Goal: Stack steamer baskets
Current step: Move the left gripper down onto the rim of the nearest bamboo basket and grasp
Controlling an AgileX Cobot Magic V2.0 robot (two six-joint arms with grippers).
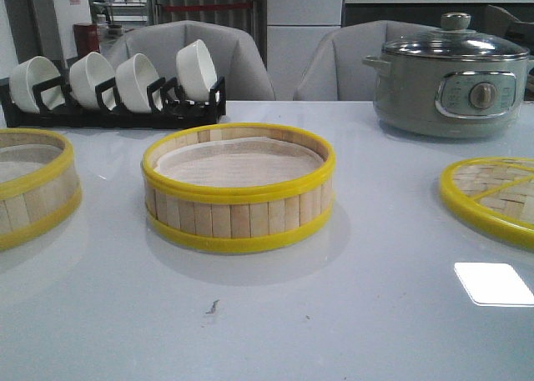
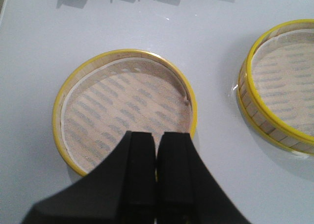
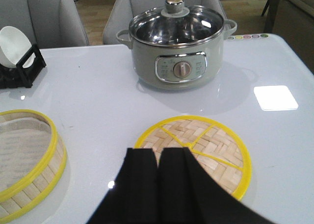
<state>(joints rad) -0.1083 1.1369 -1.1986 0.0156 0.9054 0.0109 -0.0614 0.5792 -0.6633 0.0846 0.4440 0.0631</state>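
- A dining or kitchen-style setting staged indoors: a glossy white table (image 1: 350, 314) with grey upholstered chairs (image 1: 200, 56) drawn up behind it.
- Cookware stands on it: a grey electric pot (image 1: 450, 85) with a glass lid, and a black rack (image 1: 117, 106) of white bowls (image 1: 196, 68).
- Behind, shelving and a counter with small appliances, too blurred to identify.

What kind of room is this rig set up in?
Probably a dining or demo kitchen area, not a factory floor: a white table with grey upholstered chairs behind it, a rack of white bowls, and an electric pot beside the steamer baskets.
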